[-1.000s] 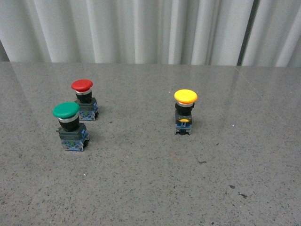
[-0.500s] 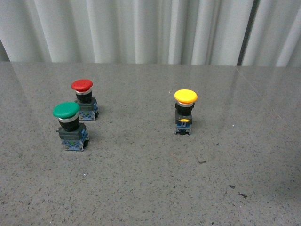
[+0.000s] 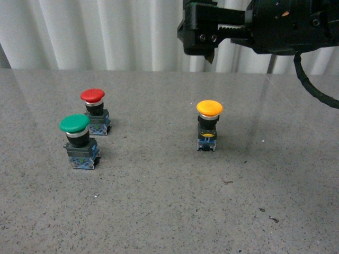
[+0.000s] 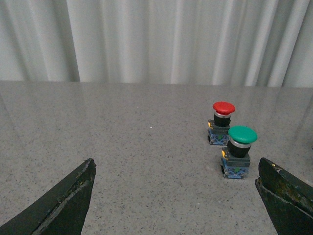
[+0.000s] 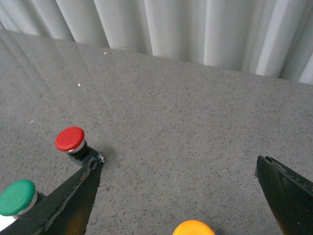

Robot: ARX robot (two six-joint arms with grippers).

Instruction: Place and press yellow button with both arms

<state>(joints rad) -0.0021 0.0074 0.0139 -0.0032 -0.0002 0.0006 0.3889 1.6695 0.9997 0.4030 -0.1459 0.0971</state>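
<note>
Yellow button (image 3: pixel 208 125) upright on counter (image 3: pixel 159 211), long axis vertical, cap up. My right arm (image 3: pixel 275 24) hangs above and behind button. Right jaws wide apart, empty, button low between them. Left jaws wide apart, empty, button outside their view. Right arm nearer.

Right arm (image 3: pixel 286 24) comes into the front view
Unseen half a second ago, it now fills the frame's 1 o'clock corner. The right gripper (image 3: pixel 210 53) hangs high at 12 o'clock from the yellow button (image 3: pixel 209 109), well apart from its cap, and a black cable (image 3: pixel 312 84) trails toward 3 o'clock.
</note>
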